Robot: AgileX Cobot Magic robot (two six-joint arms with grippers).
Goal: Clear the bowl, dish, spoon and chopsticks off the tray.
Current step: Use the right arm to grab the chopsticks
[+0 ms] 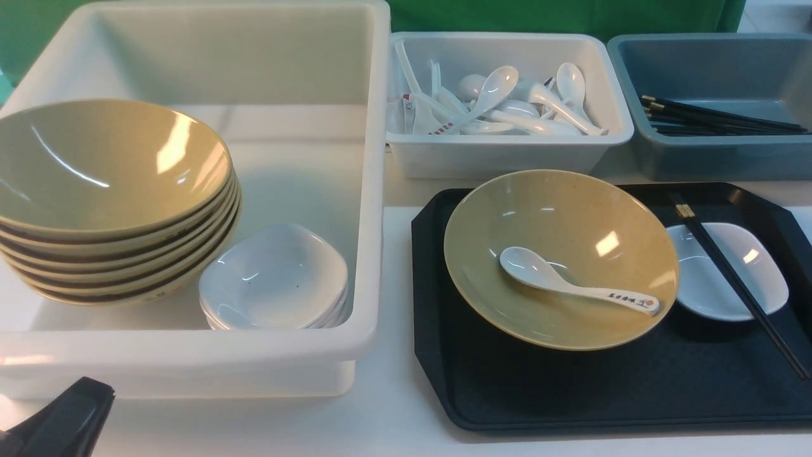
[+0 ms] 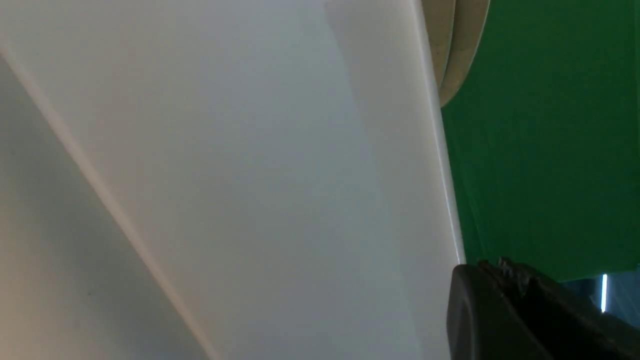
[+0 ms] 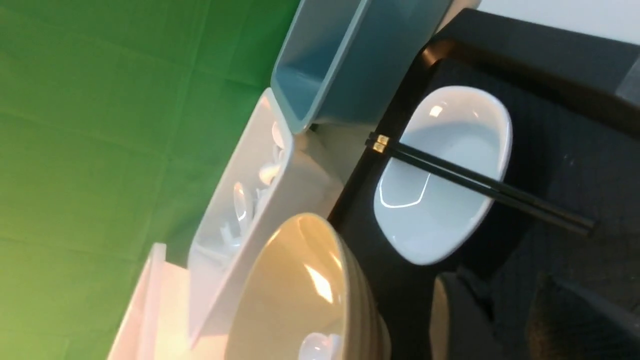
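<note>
The black tray (image 1: pixel 571 393) lies at the right on the white table. The mustard bowl (image 1: pixel 571 228) sits on it, with the white spoon (image 1: pixel 571 285) lying inside, handle to the right. To the bowl's right is the white dish (image 1: pixel 710 285), and the black chopsticks (image 1: pixel 736 281) lie across it. In the right wrist view my right gripper (image 3: pixel 510 300) hovers open and empty over the tray (image 3: pixel 575 125), close to the dish (image 3: pixel 440 215) and chopsticks (image 3: pixel 480 184), with the bowl (image 3: pixel 300 280) beside. My left gripper (image 1: pixel 95 388) is shut and empty, low at the front left.
A large white bin (image 1: pixel 190 355) at the left holds a stack of tan bowls (image 1: pixel 108 190) and stacked white dishes (image 1: pixel 273 279). Behind the tray stand a small white bin (image 1: pixel 507 158) of spoons and a grey-blue bin (image 1: pixel 698 158) of chopsticks. The left gripper (image 2: pixel 500 267) is beside the large bin's wall (image 2: pixel 250 175).
</note>
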